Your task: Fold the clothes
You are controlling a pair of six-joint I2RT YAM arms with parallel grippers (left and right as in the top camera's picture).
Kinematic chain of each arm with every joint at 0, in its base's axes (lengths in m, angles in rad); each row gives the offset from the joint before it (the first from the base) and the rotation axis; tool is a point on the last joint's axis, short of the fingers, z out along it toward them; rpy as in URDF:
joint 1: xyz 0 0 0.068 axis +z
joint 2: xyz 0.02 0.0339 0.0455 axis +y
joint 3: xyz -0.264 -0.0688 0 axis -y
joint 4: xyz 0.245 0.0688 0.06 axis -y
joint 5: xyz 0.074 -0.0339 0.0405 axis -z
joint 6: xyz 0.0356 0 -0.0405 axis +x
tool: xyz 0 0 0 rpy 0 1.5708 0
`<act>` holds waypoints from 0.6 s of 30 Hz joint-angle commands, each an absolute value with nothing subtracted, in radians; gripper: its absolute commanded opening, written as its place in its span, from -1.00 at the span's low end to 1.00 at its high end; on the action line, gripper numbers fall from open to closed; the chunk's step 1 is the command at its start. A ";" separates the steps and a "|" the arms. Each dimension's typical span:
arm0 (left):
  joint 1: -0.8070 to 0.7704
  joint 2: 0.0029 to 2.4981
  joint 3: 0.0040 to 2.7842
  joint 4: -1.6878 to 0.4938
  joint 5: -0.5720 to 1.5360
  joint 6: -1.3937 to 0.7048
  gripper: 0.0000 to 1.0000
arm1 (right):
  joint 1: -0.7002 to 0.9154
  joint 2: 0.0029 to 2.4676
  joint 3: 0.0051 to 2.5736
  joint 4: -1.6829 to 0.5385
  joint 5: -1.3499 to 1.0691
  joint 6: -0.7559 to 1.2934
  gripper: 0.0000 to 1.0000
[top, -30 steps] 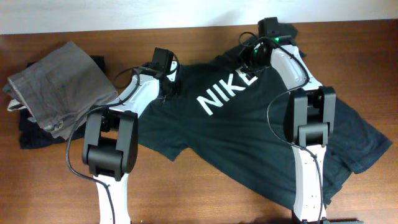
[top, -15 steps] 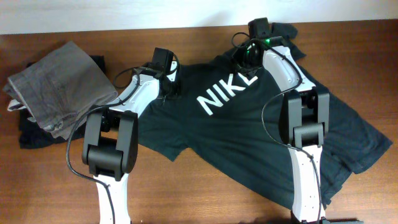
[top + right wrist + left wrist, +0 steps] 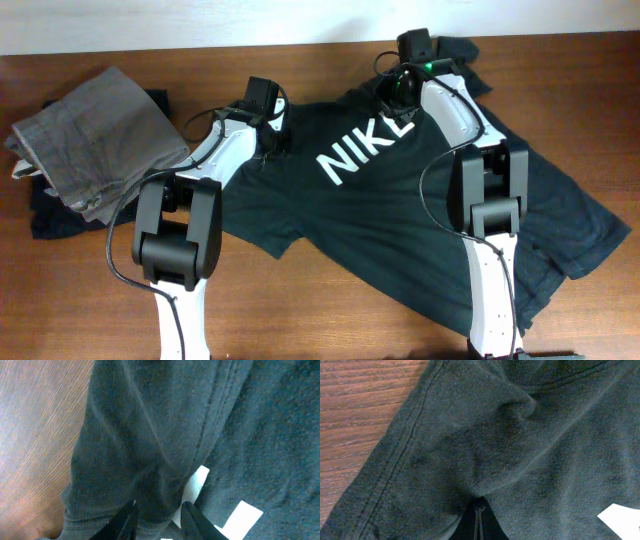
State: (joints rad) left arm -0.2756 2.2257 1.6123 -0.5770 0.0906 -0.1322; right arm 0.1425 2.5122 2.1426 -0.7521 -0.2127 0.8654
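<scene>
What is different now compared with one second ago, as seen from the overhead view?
The right hand moved slightly to its left, over the last letter on the T-shirt; its fingers stand astride a fold, grip unclear. The left hand stayed shut on the T-shirt; the grey trousers did not move.

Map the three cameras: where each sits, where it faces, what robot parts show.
Overhead: fixed above the table, looking straight down at the T-shirt and grey trousers; both arms show.
Left wrist: on the left arm, looking down along the left gripper, shut on shirt fabric near the collar.
Right wrist: on the right arm, looking down; right gripper straddles a shirt fold by the white lettering.
Shared: both wrist views show T-shirt edge on wood.
</scene>
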 commanded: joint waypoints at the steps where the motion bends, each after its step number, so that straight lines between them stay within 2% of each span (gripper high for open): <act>1: -0.281 2.292 1.598 -0.575 0.082 -0.126 -0.98 | 0.161 2.511 2.143 -0.748 -0.168 0.873 -0.33; 14: -0.281 2.292 1.598 -0.575 0.082 -0.126 -0.98 | 0.177 2.527 2.143 -0.747 -0.167 0.873 -0.36; 15: -0.281 2.292 1.598 -0.575 0.082 -0.126 -0.98 | 0.177 2.530 2.143 -0.748 -0.167 0.873 -0.44; 18: -0.281 2.292 1.598 -0.575 0.082 -0.126 -0.98 | 0.176 2.531 2.143 -0.739 -0.167 0.873 -0.92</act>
State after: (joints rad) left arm -0.2756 2.2257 1.6123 -0.5762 0.0902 -0.1322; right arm 0.1658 2.5126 2.1426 -0.7471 -0.1829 0.8635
